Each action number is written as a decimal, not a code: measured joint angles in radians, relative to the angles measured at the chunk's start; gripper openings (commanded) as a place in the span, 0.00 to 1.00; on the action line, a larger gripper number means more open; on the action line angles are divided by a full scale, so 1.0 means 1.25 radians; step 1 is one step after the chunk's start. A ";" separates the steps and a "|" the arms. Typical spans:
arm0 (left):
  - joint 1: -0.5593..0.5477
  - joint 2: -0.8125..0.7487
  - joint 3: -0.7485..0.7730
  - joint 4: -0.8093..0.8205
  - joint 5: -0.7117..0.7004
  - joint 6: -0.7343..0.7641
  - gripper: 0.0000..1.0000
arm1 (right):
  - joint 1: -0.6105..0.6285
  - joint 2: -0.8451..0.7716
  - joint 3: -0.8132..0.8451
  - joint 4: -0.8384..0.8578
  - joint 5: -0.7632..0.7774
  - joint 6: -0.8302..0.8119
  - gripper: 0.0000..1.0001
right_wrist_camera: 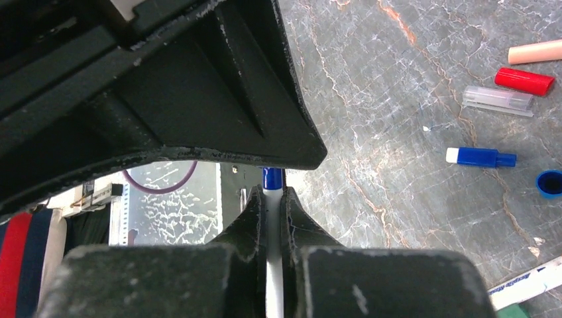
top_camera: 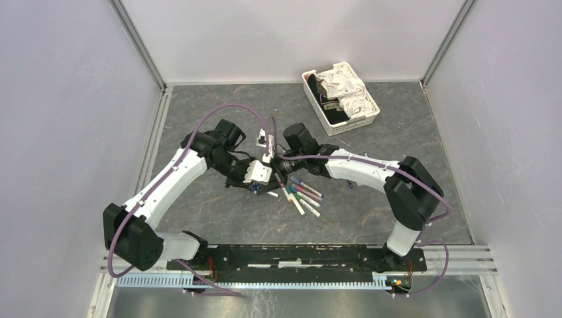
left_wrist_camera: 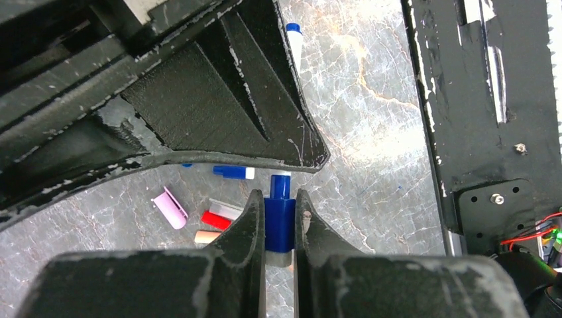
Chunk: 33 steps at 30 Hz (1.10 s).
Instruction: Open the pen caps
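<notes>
Left claw (left_wrist_camera: 278, 202) pinches the blue pen cap (left_wrist_camera: 279, 222); right claw (right_wrist_camera: 272, 199) pinches what appears to be the same pen's white barrel (right_wrist_camera: 273, 281), at 10 o'clock from the pen pile (top_camera: 301, 193) on the desk (top_camera: 397, 132). Step in hand: uncapping. Next move: pull straight apart along the barrel, both grips firm.

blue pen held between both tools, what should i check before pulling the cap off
1. Left tool shut on the blue cap: ok.
2. Right tool shut on the white barrel: ok.
3. Cap and barrel in line for a straight pull: cannot tell, the join is hidden by the fingers.
4. Loose red cap lies apart from the grip: ok.
5. Other pens not caught in either tool: ok.
</notes>
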 measured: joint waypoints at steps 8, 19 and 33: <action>-0.007 0.003 0.008 0.055 -0.023 0.016 0.02 | -0.036 -0.052 -0.068 0.061 0.015 -0.039 0.00; 0.150 0.053 0.045 0.076 -0.177 0.052 0.02 | -0.107 -0.126 -0.172 -0.156 0.045 -0.139 0.00; 0.142 0.128 -0.222 0.343 -0.115 -0.096 0.16 | -0.409 -0.328 -0.294 -0.152 0.537 -0.130 0.00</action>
